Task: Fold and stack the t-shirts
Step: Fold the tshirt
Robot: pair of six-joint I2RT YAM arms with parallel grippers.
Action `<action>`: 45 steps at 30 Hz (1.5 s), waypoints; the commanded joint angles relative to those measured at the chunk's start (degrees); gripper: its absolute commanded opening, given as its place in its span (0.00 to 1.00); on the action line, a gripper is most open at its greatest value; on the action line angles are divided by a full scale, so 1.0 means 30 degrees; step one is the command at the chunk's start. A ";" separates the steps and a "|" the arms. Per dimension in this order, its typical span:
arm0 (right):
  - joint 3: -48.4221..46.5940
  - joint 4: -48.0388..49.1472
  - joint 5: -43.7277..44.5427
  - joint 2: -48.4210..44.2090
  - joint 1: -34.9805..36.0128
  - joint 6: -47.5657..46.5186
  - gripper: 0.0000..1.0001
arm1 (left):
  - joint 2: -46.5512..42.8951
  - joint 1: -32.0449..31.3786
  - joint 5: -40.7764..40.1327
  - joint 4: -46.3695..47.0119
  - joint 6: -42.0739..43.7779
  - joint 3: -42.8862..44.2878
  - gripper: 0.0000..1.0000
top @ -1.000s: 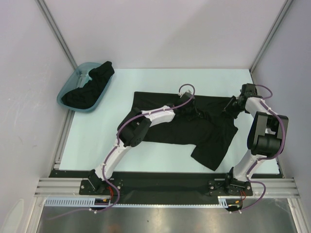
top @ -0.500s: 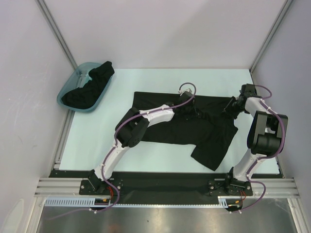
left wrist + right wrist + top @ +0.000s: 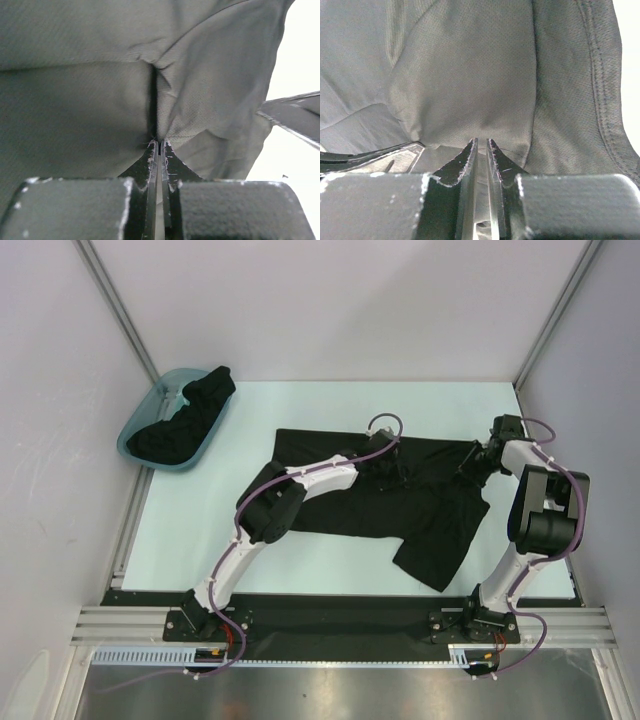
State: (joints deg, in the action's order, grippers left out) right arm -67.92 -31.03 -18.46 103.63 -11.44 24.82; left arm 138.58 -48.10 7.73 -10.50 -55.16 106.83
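On pale mint table (image 3: 200,540) between white walls (image 3: 350,310), black t-shirt (image 3: 400,515), teal tub (image 3: 127,437).

My pale green table (image 3: 190,515) carried one black t-shirt (image 3: 420,520), which lay spread but rumpled across its middle and right side, one sleeve reaching toward the near edge. A teal tub (image 3: 127,443) sat at the far left corner, heaped with black cloth (image 3: 190,415).
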 commanded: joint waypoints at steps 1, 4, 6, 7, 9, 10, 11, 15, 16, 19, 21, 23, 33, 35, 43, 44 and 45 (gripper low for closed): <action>-0.0679 0.0293 -0.0058 0.0201 0.0298 0.0280 0.17 | -0.0696 0.0298 0.0062 -0.1273 0.0719 0.0632 0.05; -0.0914 0.0556 -0.0291 0.0493 0.0532 0.0689 0.17 | -0.0609 0.0620 0.0267 -0.1858 0.0807 0.1010 0.28; -0.0915 0.0849 -0.0642 0.0843 0.0504 0.0896 0.17 | -0.0667 0.0855 0.0149 -0.2065 0.1361 0.1304 0.43; -0.0886 0.0937 -0.0644 0.0904 0.0503 0.0984 0.17 | -0.0696 0.0943 0.0149 -0.2124 0.1567 0.1421 0.44; -0.0826 0.1143 -0.0354 0.1166 0.0474 0.1014 0.17 | -0.0900 0.1177 0.0382 -0.2008 0.1978 0.1568 0.47; -0.0798 0.0969 -0.0148 0.1284 0.0445 0.1043 0.16 | -0.1018 0.1208 0.0471 -0.2007 0.2298 0.1656 0.47; -0.0652 0.0967 0.0231 0.1372 0.0358 0.1160 0.16 | -0.1106 0.1237 0.0674 -0.2065 0.2533 0.1744 0.47; 0.0315 0.1553 0.1609 0.1897 -0.0694 0.1571 0.12 | -0.2915 0.1616 0.0822 -0.2387 0.4494 0.0928 0.42; 0.0229 0.1060 0.1757 0.2016 -0.0785 0.1542 0.11 | -0.3474 0.1792 0.0968 -0.2417 0.5427 0.0519 0.41; 0.0345 0.0763 0.1321 0.1844 -0.0612 0.1250 0.12 | -0.5905 0.2641 0.0326 -0.3761 0.7593 -0.1559 0.40; -0.0004 0.0238 0.1404 0.1405 -0.0318 0.0754 0.18 | -0.7630 0.3284 -0.0431 -0.4700 0.8566 -0.4017 0.43; -0.0766 -0.1079 0.2193 0.0206 0.0005 0.0634 0.29 | -1.0646 0.3667 -0.1490 -0.5110 0.9535 -0.6850 0.46; -0.0014 -0.7820 0.4628 -0.6495 0.3744 0.1158 0.62 | -2.0786 0.6214 -0.0554 -0.9419 0.7840 -1.6088 0.46; 0.0781 -0.8290 0.4659 -0.8197 0.5852 0.2033 0.62 | -2.2919 0.6916 -0.0932 -0.9331 0.7517 -1.8280 0.43; 0.3944 -0.9257 0.4659 -1.1397 1.0229 0.5817 0.59 | -2.3287 0.9320 -0.2251 -0.7254 0.5847 -2.2716 0.43; 0.4123 -0.9461 0.4775 -1.1661 1.0259 0.6022 0.59 | -2.2907 0.9671 -0.2369 -0.6555 0.5875 -2.3066 0.43; 0.4299 -0.9898 0.4892 -1.1896 1.0288 0.6140 0.59 | -2.2643 0.9791 -0.2167 -0.6171 0.6021 -2.3215 0.43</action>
State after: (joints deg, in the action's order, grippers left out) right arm -56.21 -56.86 -5.37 71.16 19.03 38.15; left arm 68.95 -20.60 2.28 -35.18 -35.53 38.74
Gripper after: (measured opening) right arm 0.595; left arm 0.431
